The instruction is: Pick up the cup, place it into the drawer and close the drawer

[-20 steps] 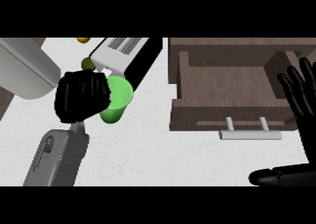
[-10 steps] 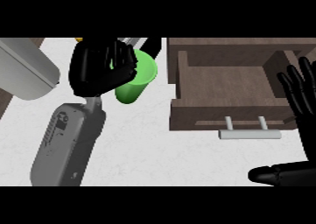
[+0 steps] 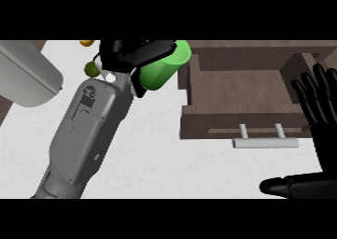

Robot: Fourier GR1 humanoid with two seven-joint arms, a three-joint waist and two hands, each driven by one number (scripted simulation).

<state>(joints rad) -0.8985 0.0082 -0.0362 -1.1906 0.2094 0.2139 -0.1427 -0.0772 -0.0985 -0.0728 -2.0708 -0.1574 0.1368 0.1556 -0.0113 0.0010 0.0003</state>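
The green cup [image 3: 162, 70] is seen held in the left hand [image 3: 133, 53], whose black fingers are curled round its upper wall, so the pick-up is judged done. The cup is tilted, its rim towards the drawer [image 3: 240, 91], and lies just beside the drawer's left wall, at the far left corner; whether it touches the wall cannot be told. It appears to be off the white counter [image 3: 164, 158], though the clearance cannot be confirmed from this steep view. The drawer is open, its wooden floor is bare, and the pale handle [image 3: 264, 142] on its front panel is untouched. The cup is not yet inside, so placing is judged to be the step in hand: the cup is still to be carried over the left wall, set down and released. Closing the drawer is left entirely. The right hand [image 3: 329, 121] is noted at the view's right edge, open with fingers straight and apart, resting over the drawer's right side. Two small objects, one orange-yellow and one dark green, lie beyond the left forearm [image 3: 88, 130], too small to identify.
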